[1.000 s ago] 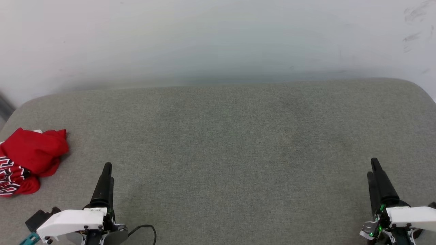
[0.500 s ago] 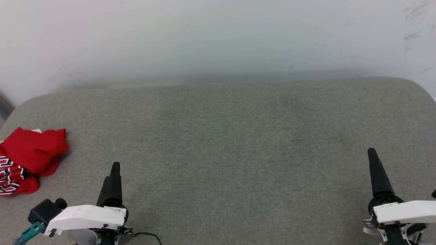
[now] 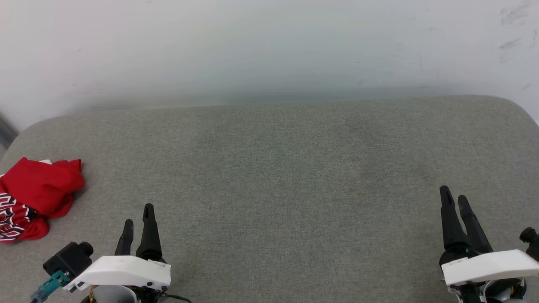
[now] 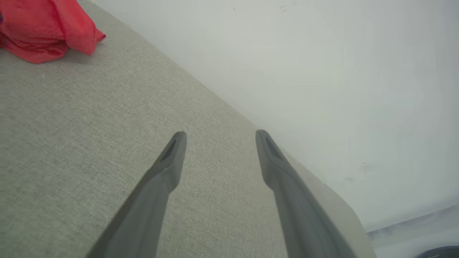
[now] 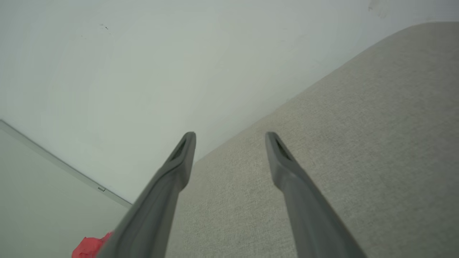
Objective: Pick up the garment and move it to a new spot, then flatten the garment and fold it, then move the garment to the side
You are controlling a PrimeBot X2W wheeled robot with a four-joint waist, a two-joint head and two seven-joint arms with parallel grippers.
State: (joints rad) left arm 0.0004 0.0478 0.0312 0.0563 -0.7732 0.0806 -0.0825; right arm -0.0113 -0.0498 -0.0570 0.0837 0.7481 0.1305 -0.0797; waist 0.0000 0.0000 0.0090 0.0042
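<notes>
Where half a second ago each pincer showed in the head view as a single dark spike, two separate fingers now show on both. At the near edge of the grey cushion [image 3: 269, 168], the left gripper [image 3: 138, 214] sits toward the cushion's left end. It has drawn back slightly toward that near edge. Its wrist view shows the left gripper [image 4: 220, 133] with its fingers spread well apart and nothing between them but cushion fabric. The right gripper [image 3: 453, 193] sits at the cushion's near right corner, a little higher than before. Its fingers look close together from the head, yet the wrist view shows the right gripper [image 5: 230, 134] spread just as wide and holding nothing.

A black camera block [image 3: 67, 261] with a teal connector [image 3: 46, 288] hangs off the left wrist, beside its white housing [image 3: 122, 271].

The garment [image 3: 38, 189] lies crumpled at the cushion's far left end, unmoved since the earlier pictures. It is mostly red, with a black-and-white pattern on its near part. Bare grey fabric lies between it and the left gripper. From the left wrist the garment [image 4: 43, 28] shows as a red heap. In the right wrist view one finger of that gripper covers part of the garment [image 5: 89, 245].

Beyond the cushion's far edge stands a pale wall [image 3: 269, 46], scuffed with dark marks [image 3: 513, 17] above the cushion's right end.
</notes>
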